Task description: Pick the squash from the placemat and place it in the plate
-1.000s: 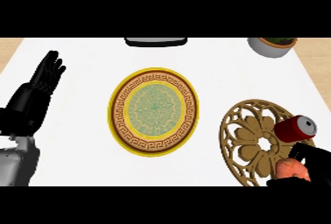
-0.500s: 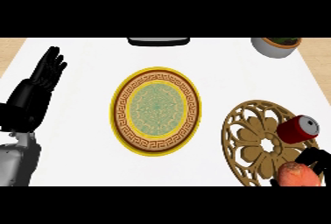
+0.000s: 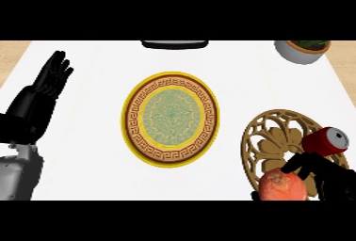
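while over the placemat [image 3: 278, 134], right hand [image 3: 327, 175] around squash [image 3: 281, 186]

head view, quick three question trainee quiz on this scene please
1. True or false: the orange squash already lies on the round yellow patterned plate.
2. Which hand has its fingers curled round the squash? A) the left hand B) the right hand
3. Fill in: the red can rests on the tan openwork ___.

Key: 1 false, it is over the placemat at lower right. 2 B; the left hand rests open at the left edge. 3 placemat.
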You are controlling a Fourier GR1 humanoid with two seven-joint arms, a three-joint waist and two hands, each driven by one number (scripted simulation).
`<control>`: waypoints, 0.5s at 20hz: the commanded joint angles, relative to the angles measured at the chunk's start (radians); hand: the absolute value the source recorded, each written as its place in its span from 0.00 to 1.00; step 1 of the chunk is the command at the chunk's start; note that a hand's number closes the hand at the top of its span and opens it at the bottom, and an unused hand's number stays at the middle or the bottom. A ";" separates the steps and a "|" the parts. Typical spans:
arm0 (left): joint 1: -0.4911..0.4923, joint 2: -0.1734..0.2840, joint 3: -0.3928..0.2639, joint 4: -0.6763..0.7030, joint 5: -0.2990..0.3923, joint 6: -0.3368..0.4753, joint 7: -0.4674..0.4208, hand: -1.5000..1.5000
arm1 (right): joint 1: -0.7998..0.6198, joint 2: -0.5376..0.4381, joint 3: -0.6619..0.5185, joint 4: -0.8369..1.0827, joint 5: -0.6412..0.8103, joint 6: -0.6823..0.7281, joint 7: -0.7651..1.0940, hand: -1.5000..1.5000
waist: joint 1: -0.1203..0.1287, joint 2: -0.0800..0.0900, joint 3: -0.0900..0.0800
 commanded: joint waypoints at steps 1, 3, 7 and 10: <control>-0.037 -0.005 -0.003 -0.005 -0.005 0.002 0.031 0.50 | -0.228 0.102 0.096 -0.026 0.059 0.123 0.155 1.00 | 0.011 0.003 0.000; 0.027 -0.044 -0.023 -0.014 -0.030 0.014 -0.018 0.50 | -0.289 0.154 0.107 0.031 0.056 0.144 0.167 1.00 | 0.005 0.002 0.000; -0.011 -0.032 -0.009 -0.022 -0.018 0.000 0.024 0.50 | -0.482 0.295 0.126 0.235 0.087 0.149 0.193 1.00 | 0.011 0.003 0.001; -0.026 -0.038 -0.010 -0.014 -0.026 0.005 0.039 0.50 | -0.607 0.386 0.149 0.301 0.081 0.189 0.292 1.00 | 0.008 0.003 0.000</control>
